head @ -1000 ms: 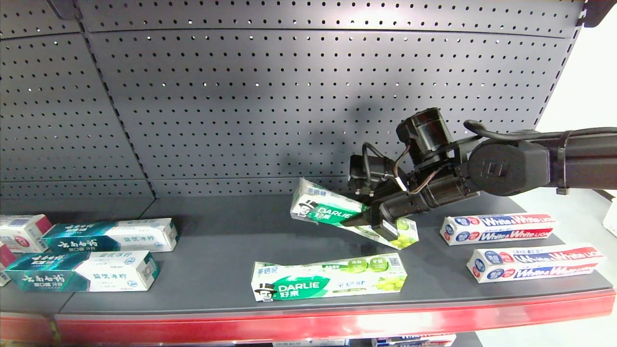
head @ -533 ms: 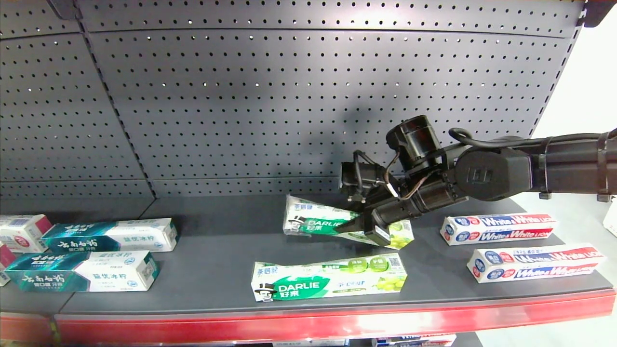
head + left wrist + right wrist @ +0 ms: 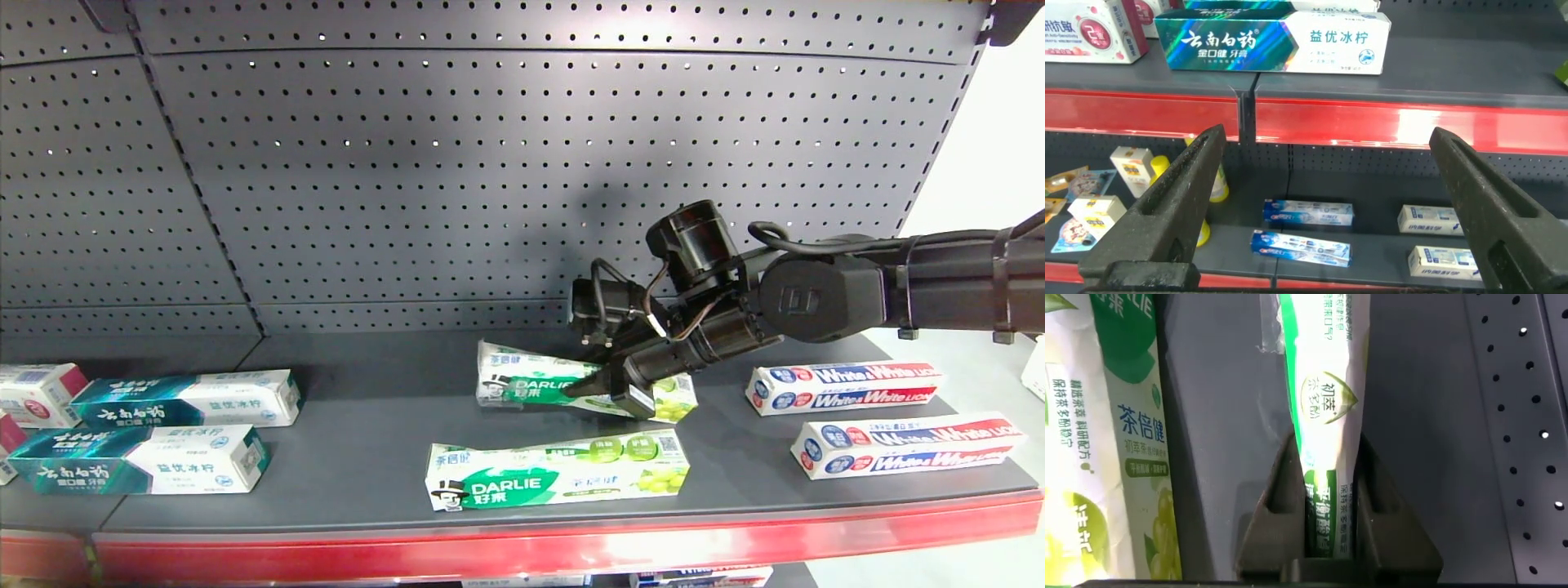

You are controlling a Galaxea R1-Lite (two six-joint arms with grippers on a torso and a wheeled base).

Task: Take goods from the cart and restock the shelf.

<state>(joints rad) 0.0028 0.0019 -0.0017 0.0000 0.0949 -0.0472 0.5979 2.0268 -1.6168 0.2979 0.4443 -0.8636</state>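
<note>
Two of the green kind here: I'm clamping my right gripper [image 3: 608, 394] on the back box [image 3: 531, 384], holding it low over the shelf [image 3: 367, 408] near the pegboard [image 3: 408, 204]. The front box [image 3: 555, 472] is lying flat just ahead of it. Two white boxes [image 3: 845, 385] are sitting right, two teal boxes [image 3: 188, 398] well off left. My left gripper [image 3: 1327, 135] is hanging wide open by the red shelf edge.

The pegboard wall [image 3: 408, 204] stands close behind the right hand [image 3: 608, 390] and the green box [image 3: 522, 382] clamped in it. In front of the hand lies a second green box [image 3: 555, 469], with a bare strip of shelf [image 3: 367, 425] between. Two white-and-red boxes [image 3: 841, 385] block the hand's right. To its left, bare deck runs to the teal boxes [image 3: 188, 400]. Above it is open.
</note>
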